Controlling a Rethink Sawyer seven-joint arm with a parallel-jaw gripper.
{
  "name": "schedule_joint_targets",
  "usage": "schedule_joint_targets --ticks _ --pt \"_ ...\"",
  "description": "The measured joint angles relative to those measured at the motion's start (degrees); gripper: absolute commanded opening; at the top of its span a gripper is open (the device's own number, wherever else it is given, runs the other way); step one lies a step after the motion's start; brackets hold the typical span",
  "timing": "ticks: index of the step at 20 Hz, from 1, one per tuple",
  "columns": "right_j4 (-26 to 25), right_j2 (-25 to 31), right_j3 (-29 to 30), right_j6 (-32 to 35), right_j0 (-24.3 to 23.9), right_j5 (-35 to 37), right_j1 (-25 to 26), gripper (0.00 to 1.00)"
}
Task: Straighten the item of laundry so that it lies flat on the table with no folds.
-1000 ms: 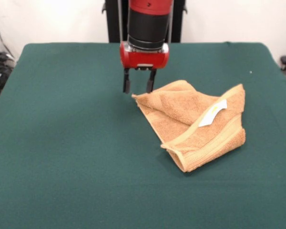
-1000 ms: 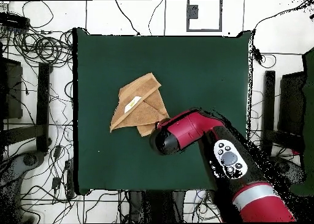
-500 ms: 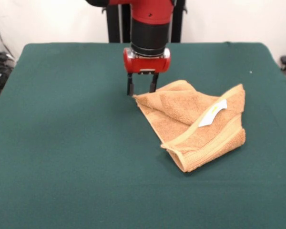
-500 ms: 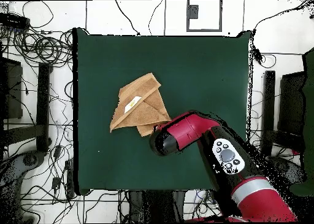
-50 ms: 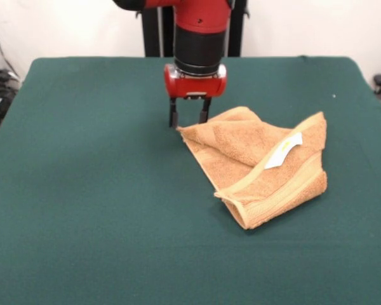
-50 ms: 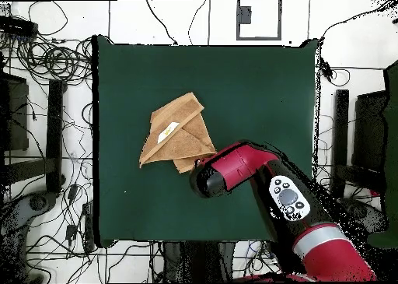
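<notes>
The item of laundry (image 5: 257, 165) is an orange-tan towel, folded over itself into a rough triangle with a white label (image 5: 284, 150) on top. It lies right of centre on the green table (image 5: 82, 190). My gripper (image 5: 188, 118) hangs open just behind the towel's left corner, its fingertips low near the cloth and holding nothing. In the overhead view the towel (image 6: 175, 133) lies left of centre, and the red arm (image 6: 233, 168) covers the gripper at the towel's lower right corner.
Cables and stands (image 6: 47, 71) lie on the floor around the table. A black post (image 5: 151, 28) rises behind the table's far edge.
Between one second and half a second ago the gripper shifted slightly right and towards the towel's corner. Since then nothing has visibly moved. The towel keeps its shape.
</notes>
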Motion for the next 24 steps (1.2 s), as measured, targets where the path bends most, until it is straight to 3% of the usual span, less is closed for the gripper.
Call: schedule_joint_targets --ticks 24 --pt "-1.56 0.04 0.01 0.00 -0.05 -2.44 -0.26 1.00"
